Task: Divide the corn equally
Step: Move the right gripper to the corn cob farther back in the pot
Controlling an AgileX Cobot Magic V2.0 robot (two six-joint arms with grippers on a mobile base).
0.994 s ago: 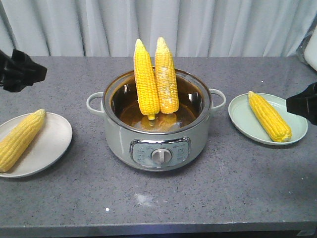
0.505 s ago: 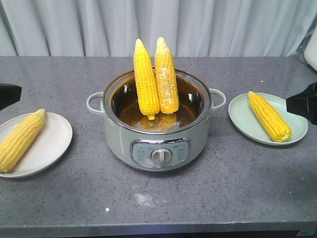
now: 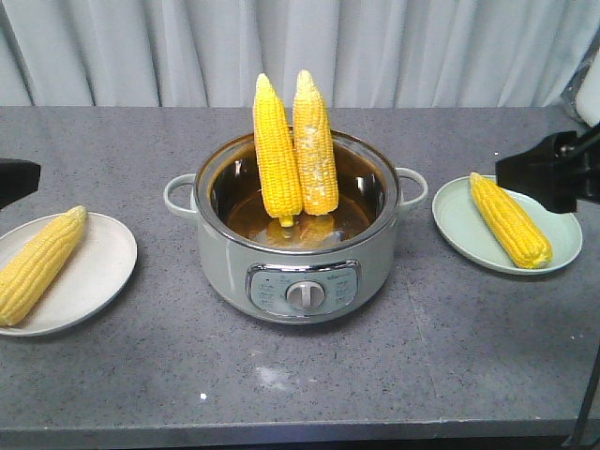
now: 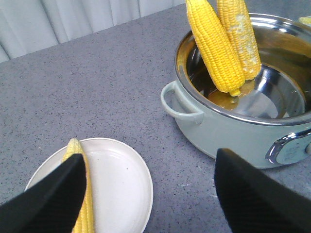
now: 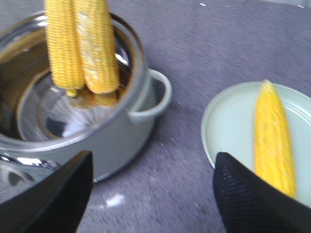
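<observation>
Two cobs stand upright inside the pot (image 3: 295,253), tips up, leaning on its rear rim: a plain yellow cob (image 3: 277,150) and, touching it on the right, a cob with pale patches (image 3: 316,145). Neither has shifted since the earlier frames.

A third cob (image 3: 37,265) lies on the white plate (image 3: 98,262) left of the pot. A fourth cob (image 3: 509,219) lies on the green plate (image 3: 469,230) right of the pot. Both are unchanged.

Change noted: the right gripper (image 5: 153,165) has advanced toward the pot and now hangs over the far side of the green plate, apart from the cob. Its fingers (image 5: 252,194) are spread wide, with nothing between them.

The left gripper (image 4: 150,160) stays out beyond the white plate, on the side away from the pot, as it was half a second ago. Its fingers (image 4: 53,199) are likewise spread, holding nothing.
</observation>
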